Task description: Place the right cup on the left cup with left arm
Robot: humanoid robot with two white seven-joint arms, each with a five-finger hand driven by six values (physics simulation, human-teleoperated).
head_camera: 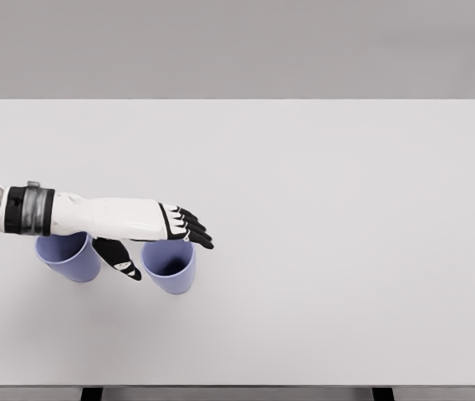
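Left arm in from the left edge, reaching across the lower-left of the table (321,184), forearm about level. Left robot hand (166,238) is over the two cups, fingers (194,227) stretched out twd the right & slightly fanned, thumb (119,257) hanging down into the gap btwn the cups. Spread, then, nothing pinched; can't tell if thumb touches either cup. Left cup (70,256): lilac, upright, mouth open to the top, its far rim hidden under the wrist. Right cup (171,267): same colour, upright, just beside the first, apart from it, its far rim tucked under the fingertips. Both stand on the table, a little nearer the front edge than the back, well left of centre. Fingers look to be above the right cup's rim, not round it; contact w/ rim not clear. Right arm doesn't show.
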